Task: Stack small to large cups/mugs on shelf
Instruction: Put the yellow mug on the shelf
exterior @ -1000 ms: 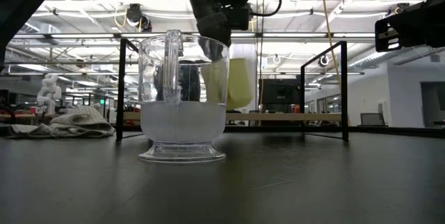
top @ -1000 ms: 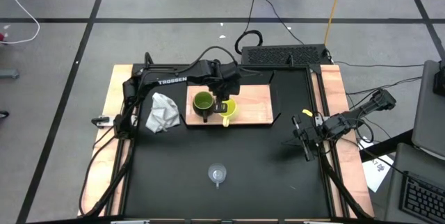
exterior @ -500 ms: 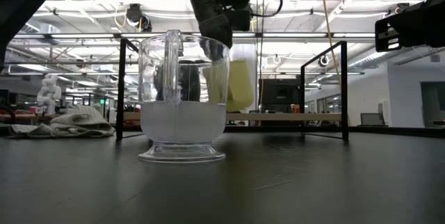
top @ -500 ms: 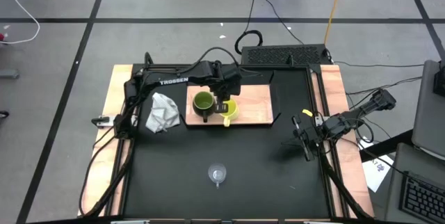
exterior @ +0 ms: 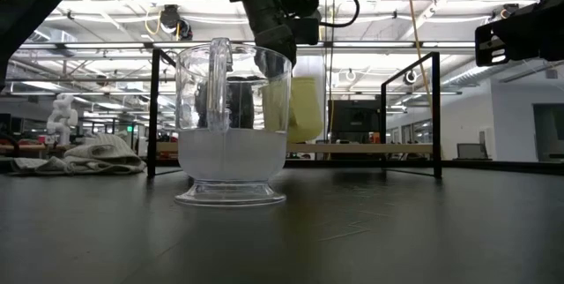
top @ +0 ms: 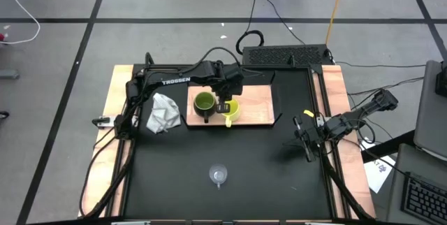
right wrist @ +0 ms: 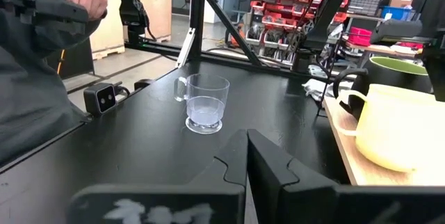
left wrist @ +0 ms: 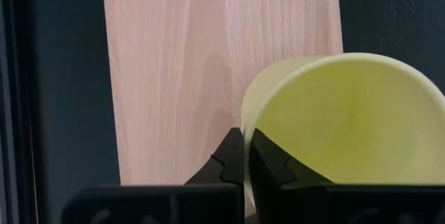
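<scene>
Left hand [top: 225,107] is sitting at upper centre of the high view, over the shelf [top: 255,103]; its fingers are pinching the rim of the yellow mug [top: 230,111] (the left wrist view is showing the tips closed tight on the mug wall, mug mouth facing the camera, bare wood beyond). In the low view the mug is hanging with its base just above the shelf edge, so I'm judging it as carried, not set down; hard to be certain through the glass.

Key relation: the green mug [top: 204,103] is standing just left of the yellow one in the high view, the green at the left part of the shelf, the yellow at its middle, near or touching (cannot tell); the yellow mug's axis is upright, maybe slightly tilted. If nesting is the plan, the hand is needing to travel leftward in frame; left arm is clearly the nearer one.

Glass cup [top: 218,175] is sitting alone on the black desk [top: 279,176] at lower centre, well apart from the shelf, between both arms. Right hand [top: 302,135] is parked at the right edge of the desk, fingers pressed together, holding nothing.

Versus the earlier frames: left hand and yellow mug are drifting only a touch; cups, cloth [top: 162,112] and right arm are staying put.
</scene>
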`<state>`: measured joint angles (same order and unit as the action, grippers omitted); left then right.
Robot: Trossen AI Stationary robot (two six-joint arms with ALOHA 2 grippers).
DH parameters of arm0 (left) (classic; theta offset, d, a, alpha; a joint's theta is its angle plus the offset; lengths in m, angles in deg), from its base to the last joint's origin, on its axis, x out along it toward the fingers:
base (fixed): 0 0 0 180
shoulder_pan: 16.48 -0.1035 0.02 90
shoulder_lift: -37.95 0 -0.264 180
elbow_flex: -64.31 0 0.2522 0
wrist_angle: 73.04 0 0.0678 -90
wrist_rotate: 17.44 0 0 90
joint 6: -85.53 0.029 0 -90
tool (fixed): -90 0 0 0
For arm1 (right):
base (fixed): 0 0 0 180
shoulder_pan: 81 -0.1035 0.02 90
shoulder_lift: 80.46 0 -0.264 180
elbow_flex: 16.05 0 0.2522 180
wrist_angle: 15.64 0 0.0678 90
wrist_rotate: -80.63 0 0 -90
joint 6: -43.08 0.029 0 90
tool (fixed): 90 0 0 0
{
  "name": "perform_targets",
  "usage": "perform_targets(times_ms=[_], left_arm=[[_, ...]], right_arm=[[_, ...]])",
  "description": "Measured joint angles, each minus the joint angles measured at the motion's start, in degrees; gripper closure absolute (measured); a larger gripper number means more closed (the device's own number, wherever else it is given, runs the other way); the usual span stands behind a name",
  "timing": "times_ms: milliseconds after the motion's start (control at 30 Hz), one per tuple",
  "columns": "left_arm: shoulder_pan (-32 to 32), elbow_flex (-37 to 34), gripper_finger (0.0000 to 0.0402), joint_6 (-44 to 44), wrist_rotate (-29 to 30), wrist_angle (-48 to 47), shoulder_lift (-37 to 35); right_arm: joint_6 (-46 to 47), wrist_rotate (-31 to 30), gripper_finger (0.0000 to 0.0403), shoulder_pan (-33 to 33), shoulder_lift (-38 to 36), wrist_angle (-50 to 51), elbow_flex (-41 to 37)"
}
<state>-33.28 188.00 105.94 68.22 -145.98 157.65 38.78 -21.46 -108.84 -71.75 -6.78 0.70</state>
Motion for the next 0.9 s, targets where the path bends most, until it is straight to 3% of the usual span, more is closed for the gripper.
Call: perform_targets(times_ms=[167,400,733,900], left_arm=[[0.4,0.0,0.0392,-0.1,0.6,0.1,0.1],[1.6,-0.3,0.0351,0.1,7.0,-0.7,0.5],[2.5,-0.3,0.0345,0.3,7.7,-0.4,0.5],[4.1,-0.3,0.0344,0.0,11.9,-0.3,0.5]], right_arm=[[0.1,0.0,0.0403,0.0,0.0,0.0,0.0],[0.1,0.0,0.0403,0.0,0.0,0.0,0.0],[0.1,0.0,0.0403,0.0,0.0,0.0,0.0],[0.1,0.0,0.0403,0.0,0.0,0.0,0.0]])
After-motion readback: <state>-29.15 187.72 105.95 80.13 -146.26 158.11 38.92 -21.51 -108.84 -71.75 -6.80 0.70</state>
